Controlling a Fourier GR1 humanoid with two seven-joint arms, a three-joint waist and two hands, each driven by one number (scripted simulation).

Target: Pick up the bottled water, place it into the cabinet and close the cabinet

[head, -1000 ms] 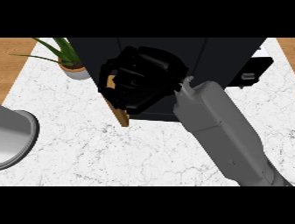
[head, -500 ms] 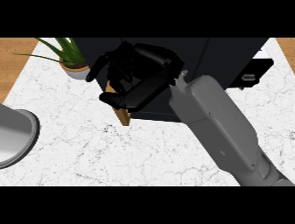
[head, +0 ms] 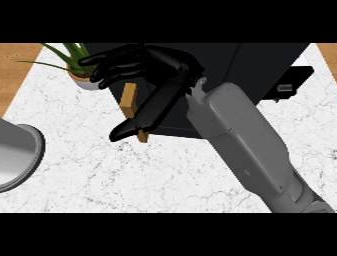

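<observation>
Where the grey forearm (head: 245,145) rises from the lower right of the head view, the right hand (head: 152,75) spreads out over the front of the dark cabinet (head: 252,70), its fingers (head: 112,62) extended leftward and lightly bent, its thumb (head: 138,122) stretched down toward the counter. The hand is wide and holds nothing. Just beside the thumb a narrow wooden door edge (head: 132,107) of the cabinet stands out from the dark body, and the thumb tip lies against its lower end or just in front of it; which one cannot be told. The bottled water shows nowhere in the view; whether it is inside the cabinet cannot be told.

Left of the fingers a potted plant (head: 79,67) with long green leaves stands near the cabinet's corner. The cabinet and the plant rest on a white marble counter (head: 127,170), with wooden flooring (head: 1,70) beyond it at the upper left and upper right. At the left edge only the grey left forearm (head: 1,150) shows, its round end turned toward the counter, well apart from the cabinet; its hand is out of view.
</observation>
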